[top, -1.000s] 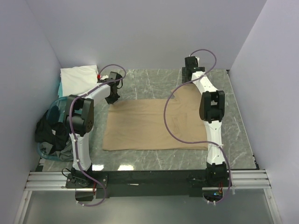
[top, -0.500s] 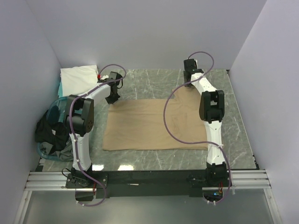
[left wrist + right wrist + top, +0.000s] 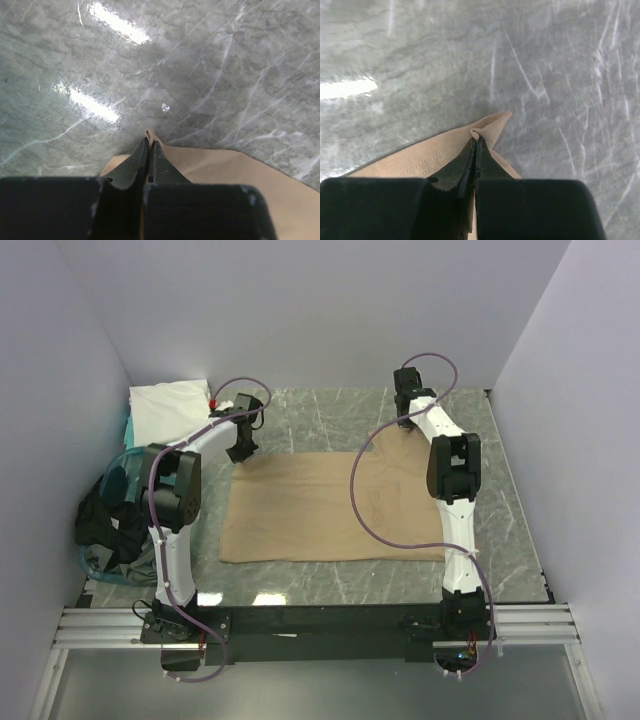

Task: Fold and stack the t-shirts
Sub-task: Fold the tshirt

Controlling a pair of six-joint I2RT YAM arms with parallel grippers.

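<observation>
1. Two shirts are in play. The tan t-shirt (image 3: pixel 300 510) lies spread flat across the middle of the overhead frame on the marble table (image 3: pixel 320 410). The white t-shirt (image 3: pixel 165 405) sits folded at the upper left, well apart from it, beside the teal tub (image 3: pixel 115 480).
2. At the tan t-shirt's upper-left corner we see the left gripper (image 3: pixel 149 147) clenched. In its wrist view a small peak of fabric pokes up between the closed fingers, so we take that corner as held.
3. At the upper-right corner sits the change. A second ago the right gripper (image 3: pixel 476 145) hung wide apart further up the frame, clear of the cloth. Now it has come down and snapped closed, with a pinch of tan hem puckered right at its tips.
4. We read this as both far corners now being gripped, so the grasping stage looks done and the first fold can begin. Probably both corners get lifted and carried toward the bottom edge of the frame.
5. Our worry is the right-hand bite, which looks thin and close to the corner's very edge, so it could slip if the lift is quick or the arms pull unevenly.
6. The white t-shirt already lies folded, but stacking is a long way off.
</observation>
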